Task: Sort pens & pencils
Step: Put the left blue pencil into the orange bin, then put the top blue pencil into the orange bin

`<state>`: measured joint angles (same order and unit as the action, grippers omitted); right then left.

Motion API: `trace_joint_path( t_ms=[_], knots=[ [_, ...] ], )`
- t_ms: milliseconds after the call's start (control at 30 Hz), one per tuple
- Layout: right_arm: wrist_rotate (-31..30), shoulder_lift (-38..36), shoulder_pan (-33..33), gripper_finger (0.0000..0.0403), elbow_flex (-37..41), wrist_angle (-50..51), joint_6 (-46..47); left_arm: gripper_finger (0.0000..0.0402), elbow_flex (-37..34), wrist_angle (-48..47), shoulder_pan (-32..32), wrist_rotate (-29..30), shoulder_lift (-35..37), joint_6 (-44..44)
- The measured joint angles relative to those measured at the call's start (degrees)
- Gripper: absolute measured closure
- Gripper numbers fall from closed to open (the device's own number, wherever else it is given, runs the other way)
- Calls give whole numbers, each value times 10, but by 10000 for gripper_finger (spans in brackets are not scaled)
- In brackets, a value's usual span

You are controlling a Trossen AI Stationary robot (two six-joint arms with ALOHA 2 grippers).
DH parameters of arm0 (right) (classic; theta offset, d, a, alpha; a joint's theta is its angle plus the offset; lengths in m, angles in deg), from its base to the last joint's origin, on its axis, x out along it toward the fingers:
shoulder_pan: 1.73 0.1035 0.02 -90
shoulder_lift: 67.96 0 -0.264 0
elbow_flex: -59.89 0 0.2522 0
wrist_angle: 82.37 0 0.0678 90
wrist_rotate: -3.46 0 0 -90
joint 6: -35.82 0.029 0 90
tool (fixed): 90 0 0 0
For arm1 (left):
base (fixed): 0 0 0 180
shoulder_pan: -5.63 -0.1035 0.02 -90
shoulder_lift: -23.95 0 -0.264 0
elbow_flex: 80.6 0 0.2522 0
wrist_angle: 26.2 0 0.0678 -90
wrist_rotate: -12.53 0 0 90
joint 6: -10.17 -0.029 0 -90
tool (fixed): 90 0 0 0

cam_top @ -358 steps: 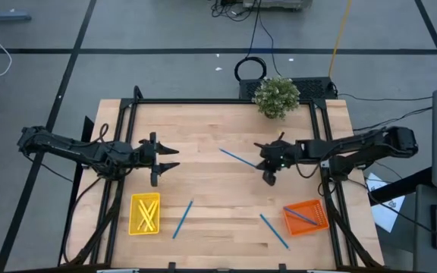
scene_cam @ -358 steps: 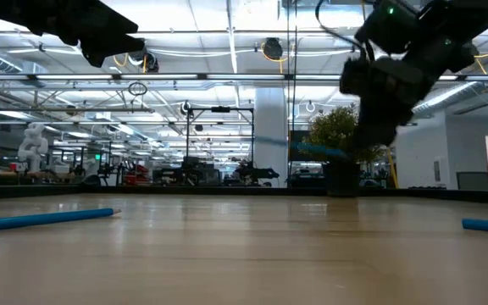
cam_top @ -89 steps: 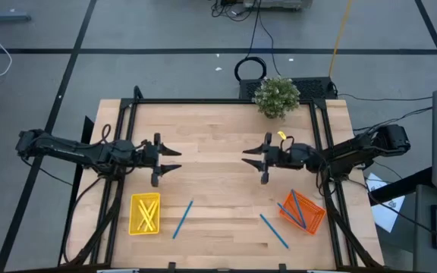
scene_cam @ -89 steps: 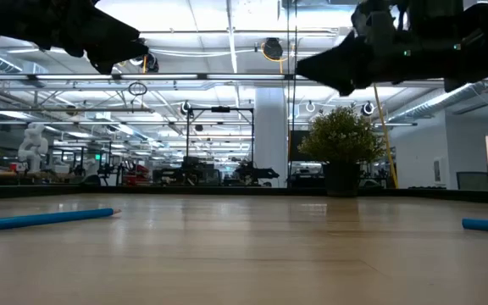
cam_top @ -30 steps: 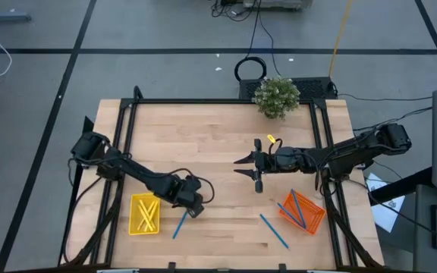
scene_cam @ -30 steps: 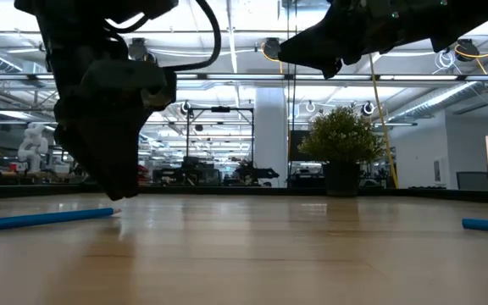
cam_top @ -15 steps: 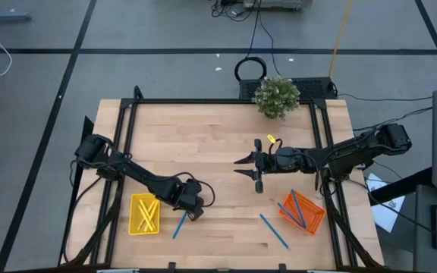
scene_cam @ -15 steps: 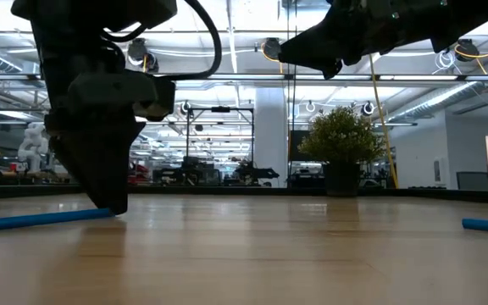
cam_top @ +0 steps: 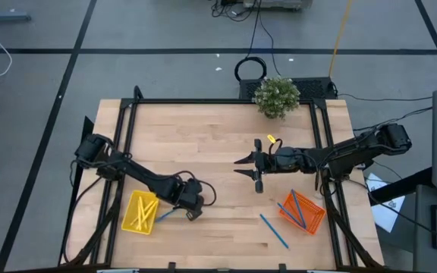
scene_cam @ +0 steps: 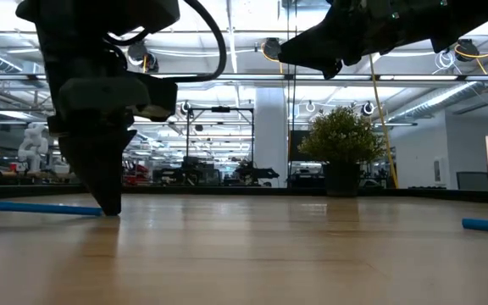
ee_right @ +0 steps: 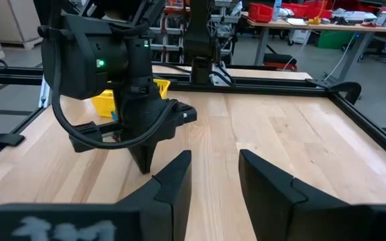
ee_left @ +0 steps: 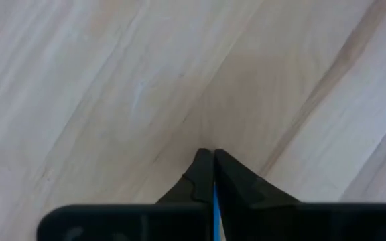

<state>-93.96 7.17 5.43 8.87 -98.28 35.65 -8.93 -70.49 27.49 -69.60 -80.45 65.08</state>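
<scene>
- We see the left tool down at the desk, its fingers pressed together on one end of a blue pen — the left wrist view shows a sliver of blue caught between the two dark fingertips.
- That pen lies nearly flat on the wood, running from the tool toward the yellow basket; in the low view it stretches along the desk to the tip of the tool.
- The yellow basket sits tilted on the near-left part of the desk and holds the pencils.
- We find the right tool hovering above the middle of the desk, fingers spread apart with nothing between them — the gap shows plainly in the right wrist view.
- The orange basket stands near the right edge with two pens lying across it.
- One more pen lies loose on the wood just beside the orange basket, toward the near edge.
- A potted plant stands at the far edge of the desk.
</scene>
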Motion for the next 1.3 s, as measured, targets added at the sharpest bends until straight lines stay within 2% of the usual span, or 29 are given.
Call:
trace_joint_path(
  t_ms=[300,600,800,1100,1300],
  knots=[
    [0,0,0,289,0,0,0,399,-2,10,-19,-14,18,-39],
    [0,0,1,289,0,8,0,401,-2,86,-43,8,102,-108],
    [0,0,1,289,0,15,0,401,-1,116,-66,52,180,-186],
    [2,0,1,289,0,23,0,401,0,158,-73,160,313,-336],
    [2,0,1,289,0,25,0,401,-5,176,-73,163,319,-369]
  ],
)
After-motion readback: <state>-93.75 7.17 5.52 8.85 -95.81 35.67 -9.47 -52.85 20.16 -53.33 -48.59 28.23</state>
